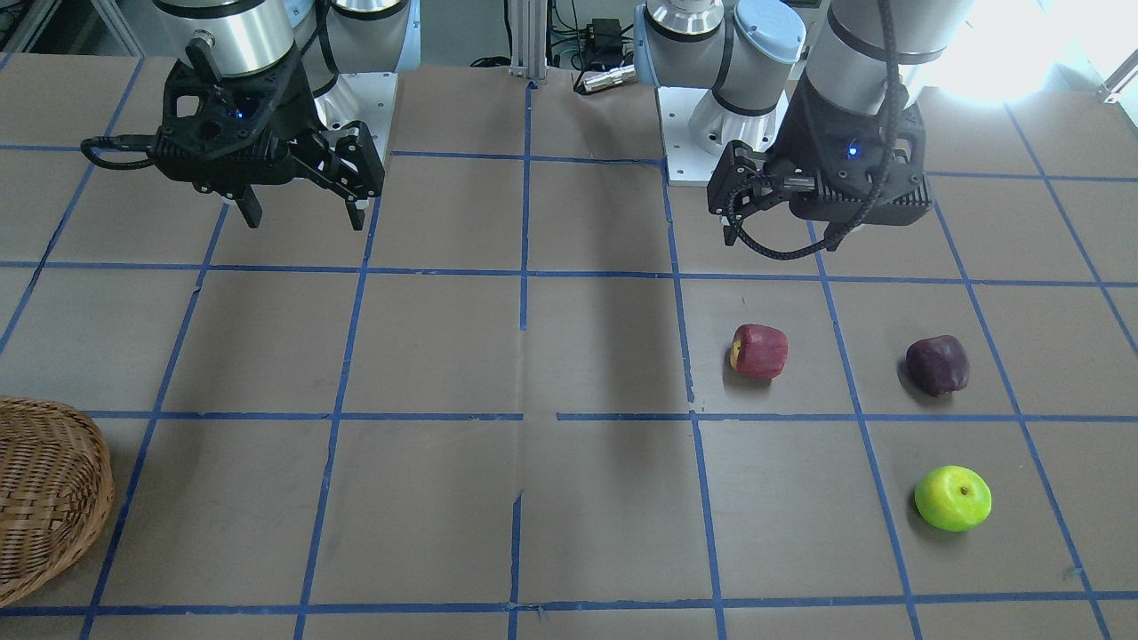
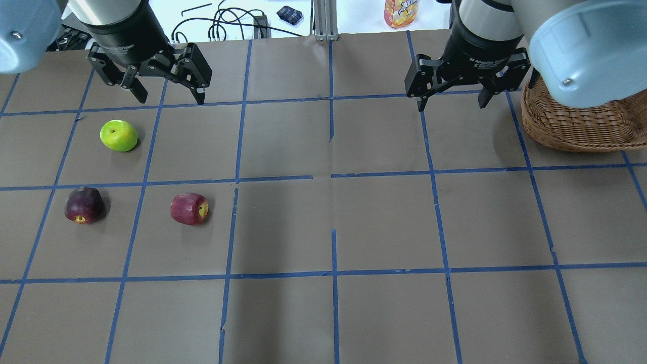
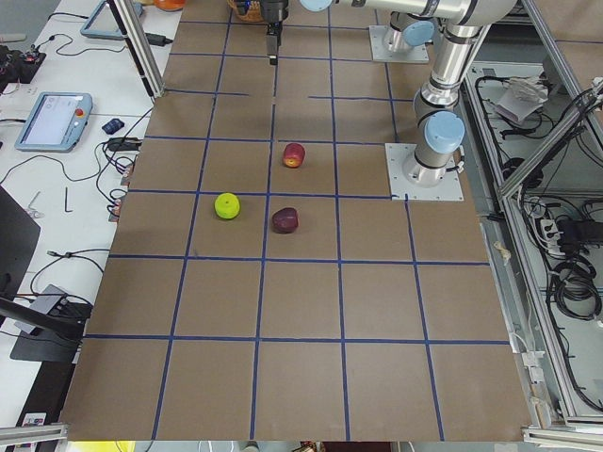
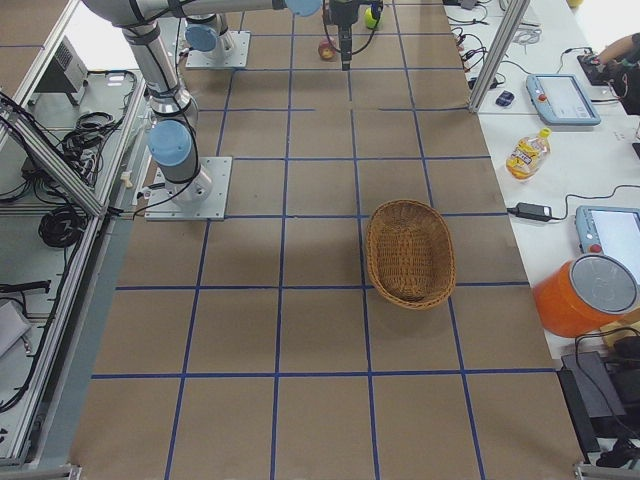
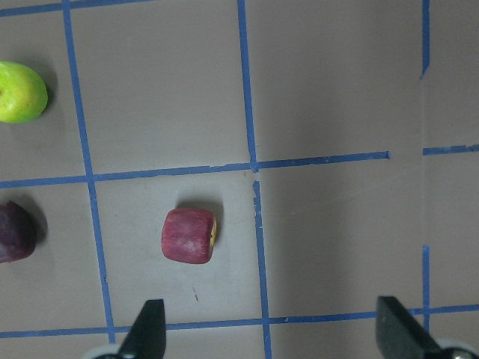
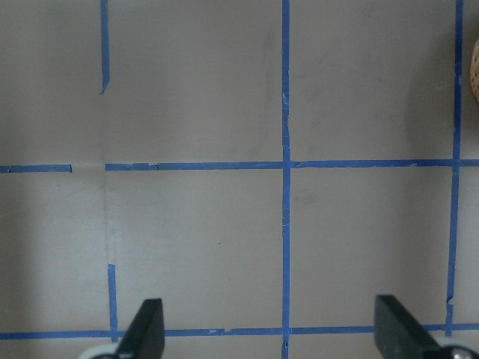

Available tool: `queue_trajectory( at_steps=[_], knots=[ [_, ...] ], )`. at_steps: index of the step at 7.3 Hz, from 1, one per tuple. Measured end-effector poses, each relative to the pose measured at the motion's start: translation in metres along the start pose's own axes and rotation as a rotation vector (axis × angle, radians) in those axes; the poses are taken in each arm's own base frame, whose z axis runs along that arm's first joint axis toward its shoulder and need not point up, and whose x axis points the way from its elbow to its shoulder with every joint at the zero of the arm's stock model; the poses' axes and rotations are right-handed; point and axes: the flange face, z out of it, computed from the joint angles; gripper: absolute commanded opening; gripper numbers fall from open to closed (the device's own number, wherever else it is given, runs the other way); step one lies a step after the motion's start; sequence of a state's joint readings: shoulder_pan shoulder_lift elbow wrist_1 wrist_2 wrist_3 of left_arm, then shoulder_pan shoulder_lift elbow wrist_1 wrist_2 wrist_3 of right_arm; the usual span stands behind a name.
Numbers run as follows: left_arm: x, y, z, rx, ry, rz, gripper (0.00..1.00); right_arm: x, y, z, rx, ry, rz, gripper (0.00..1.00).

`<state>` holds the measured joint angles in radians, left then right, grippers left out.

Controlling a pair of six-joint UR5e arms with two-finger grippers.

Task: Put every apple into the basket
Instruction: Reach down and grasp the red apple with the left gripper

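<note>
Three apples lie on the table on my left side: a red apple (image 2: 188, 208) (image 1: 759, 351) (image 5: 188, 235), a dark maroon apple (image 2: 84, 205) (image 1: 937, 364) (image 5: 15, 232) and a lime green apple (image 2: 119, 135) (image 1: 953, 498) (image 5: 21, 92). The wicker basket (image 2: 576, 129) (image 1: 49, 498) (image 4: 408, 252) stands at the far right, partly hidden behind my right arm in the overhead view. My left gripper (image 2: 169, 97) (image 1: 778, 222) (image 5: 271, 333) hangs open and empty above the table, away from the apples. My right gripper (image 2: 451, 104) (image 1: 304, 215) (image 6: 271, 333) is open and empty, left of the basket.
The brown table (image 2: 333, 222) carries a grid of blue tape. A juice bottle (image 2: 400, 12), cables and small items lie beyond its far edge. Side benches hold tablets (image 3: 52, 121) and an orange container (image 4: 590, 295).
</note>
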<state>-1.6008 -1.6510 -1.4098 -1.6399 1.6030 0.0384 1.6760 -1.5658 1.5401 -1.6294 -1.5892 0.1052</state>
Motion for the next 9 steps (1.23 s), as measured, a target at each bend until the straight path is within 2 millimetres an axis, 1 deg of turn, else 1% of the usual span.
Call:
queue_trajectory(
  at_steps=[4,5,6,7,8,9],
  knots=[
    [-0.001,-0.004,0.009,-0.016,0.0,-0.007,1.0,0.0,0.0,0.0,0.001,0.0,0.0,1.0],
    [-0.006,-0.005,0.014,-0.027,-0.001,-0.012,1.0,0.0,0.0,0.0,0.001,0.0,0.0,1.0],
    [-0.016,-0.01,0.031,-0.058,-0.001,-0.019,1.0,0.0,0.0,0.0,0.002,0.0,0.001,1.0],
    [-0.031,-0.015,0.062,-0.104,0.005,-0.017,1.0,0.001,0.0,0.0,0.002,0.0,0.002,1.0],
    [-0.047,-0.02,0.102,-0.136,0.015,0.009,1.0,0.0,0.0,0.0,0.0,0.0,0.001,1.0],
    [-0.067,-0.023,0.149,-0.139,0.024,0.049,1.0,0.0,0.0,0.0,-0.001,0.0,0.001,1.0]
  ],
)
